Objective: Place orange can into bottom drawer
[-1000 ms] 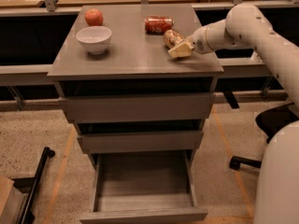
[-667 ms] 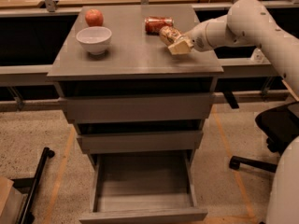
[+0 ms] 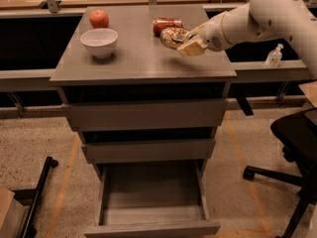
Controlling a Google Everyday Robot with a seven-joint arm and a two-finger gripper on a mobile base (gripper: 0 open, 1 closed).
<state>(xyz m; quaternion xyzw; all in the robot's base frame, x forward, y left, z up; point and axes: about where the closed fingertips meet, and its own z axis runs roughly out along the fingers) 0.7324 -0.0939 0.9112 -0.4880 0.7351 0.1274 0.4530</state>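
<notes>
The orange can [image 3: 172, 35], mottled brownish-orange and cream, is held on its side in my gripper [image 3: 185, 42], lifted just above the right part of the grey cabinet top [image 3: 133, 58]. My white arm reaches in from the upper right. The gripper is shut on the can. The bottom drawer [image 3: 151, 200] stands pulled open below, and its inside is bare. The two upper drawers are shut.
A solid red-orange can [image 3: 166, 24] lies on its side at the back of the cabinet top. A white bowl [image 3: 99, 41] and a red apple [image 3: 99, 18] sit at the left. A black office chair [image 3: 293, 148] stands at the right, a clear bottle [image 3: 274, 56] behind it.
My gripper has moved left and up with the orange can, lifting it off the cabinet top toward the red-orange can.
</notes>
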